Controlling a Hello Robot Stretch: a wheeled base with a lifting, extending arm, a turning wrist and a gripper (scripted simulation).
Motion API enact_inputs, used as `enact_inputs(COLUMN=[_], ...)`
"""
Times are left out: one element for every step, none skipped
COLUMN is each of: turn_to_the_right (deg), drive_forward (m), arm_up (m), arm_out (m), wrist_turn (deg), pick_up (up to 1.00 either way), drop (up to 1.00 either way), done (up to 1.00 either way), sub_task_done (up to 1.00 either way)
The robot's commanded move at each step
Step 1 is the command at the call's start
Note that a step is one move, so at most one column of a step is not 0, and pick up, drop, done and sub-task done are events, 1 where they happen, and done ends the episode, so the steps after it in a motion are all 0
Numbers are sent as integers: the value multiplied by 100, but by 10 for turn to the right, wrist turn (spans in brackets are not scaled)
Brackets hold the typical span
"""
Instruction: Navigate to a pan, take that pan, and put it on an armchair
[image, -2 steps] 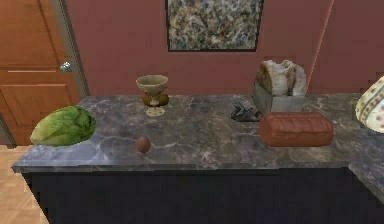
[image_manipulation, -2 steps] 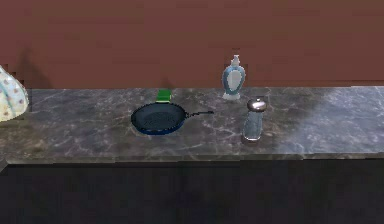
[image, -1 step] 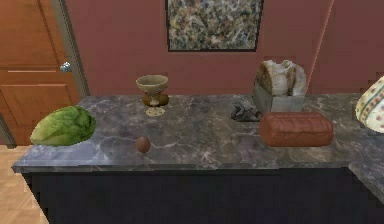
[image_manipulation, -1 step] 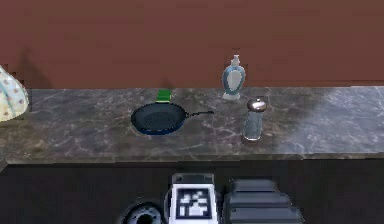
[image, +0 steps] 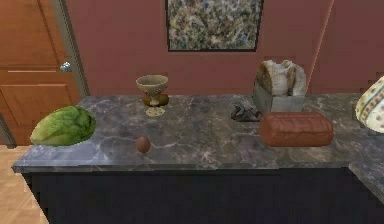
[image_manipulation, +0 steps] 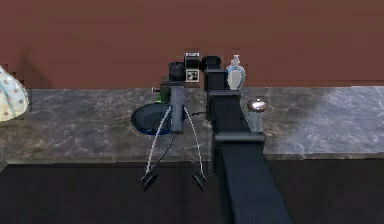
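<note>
Jaws on the robot's gripper (image_manipulation: 173, 180) were spread open: plainly they held nothing. Its two thin fingers (image_manipulation: 149, 179) hung before a dark marble counter (image_manipulation: 320, 120), with a dark round pan (image_manipulation: 146, 120) lying on it just behind the gripper's body. Whether gripper and pan touched was unclear. The arm (image_manipulation: 235, 150) rose beside them, a pale bottle (image_manipulation: 236, 72) and a small metal-topped shaker (image_manipulation: 257, 110) standing by it near the red-brown wall (image_manipulation: 100, 40). Ahead, the counter also carried a lettuce (image: 63, 126), a goblet (image: 152, 92), a brown loaf (image: 296, 129) and a grey box (image: 280, 88), under a framed painting (image: 214, 24).
</note>
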Motion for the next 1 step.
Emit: enact_inputs(turn_to_the_right=[0], drive_forward=[0], arm_up=[0], arm_out=[0], wrist_turn=[450], pick_up=[0], drop=[0], done=[0], sub_task_done=[0])
